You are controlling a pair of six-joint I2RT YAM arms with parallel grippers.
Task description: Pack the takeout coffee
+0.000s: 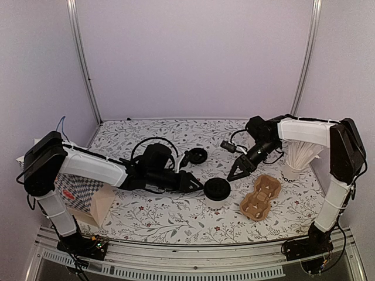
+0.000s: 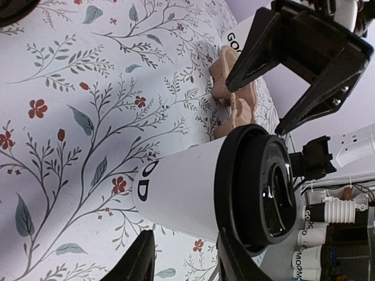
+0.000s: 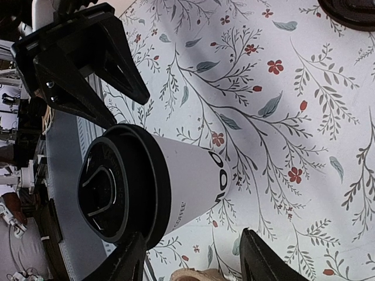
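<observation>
The takeout coffee (image 1: pixel 217 193), a white cup with dark lettering and a black lid, stands on the floral table between my two grippers. My left gripper (image 1: pixel 198 182) is open just left of the cup. In the left wrist view the cup (image 2: pixel 176 187) lies just beyond my open left gripper (image 2: pixel 184 260); one fingertip (image 2: pixel 234 257) overlaps the lid's edge. My right gripper (image 1: pixel 235 174) is open and empty, above and right of the cup. In the right wrist view the cup (image 3: pixel 199 181) sits just past my open right gripper (image 3: pixel 193 260).
A brown cardboard cup carrier (image 1: pixel 261 198) lies right of the cup. A white cup of long white sticks (image 1: pixel 295 165) stands at the right. A loose black lid (image 1: pixel 198 155) lies behind. A checkered box (image 1: pixel 73 193) and a kraft bag (image 1: pixel 102 205) sit at the left.
</observation>
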